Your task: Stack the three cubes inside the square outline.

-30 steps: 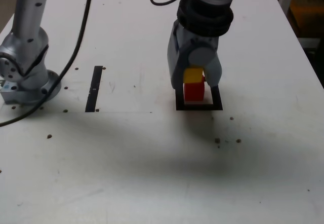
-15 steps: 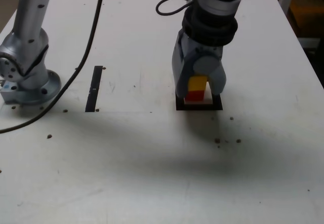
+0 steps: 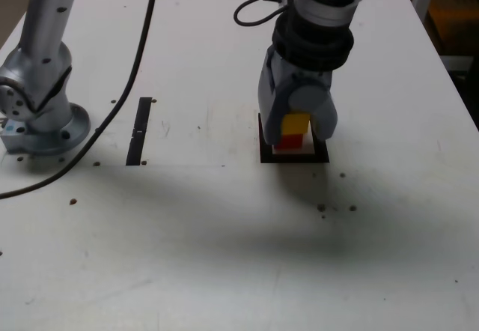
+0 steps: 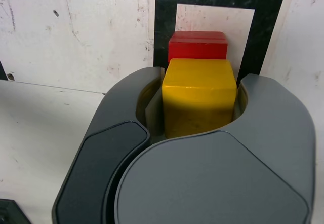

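Upper right of centre, ext. view: red cube (image 3: 288,142) set w/in square outline (image 3: 294,159), yellow cube (image 3: 295,124) pinched in gripper (image 3: 298,132) over red, release still to do, contact unclear; green cube n/v, prob. left to stack. Across frame, white tabletop (image 3: 224,234), scuffed & specked; mid-left, blk strip (image 3: 139,132); upper-right corner, brownish clutter (image 3: 447,16), dim.
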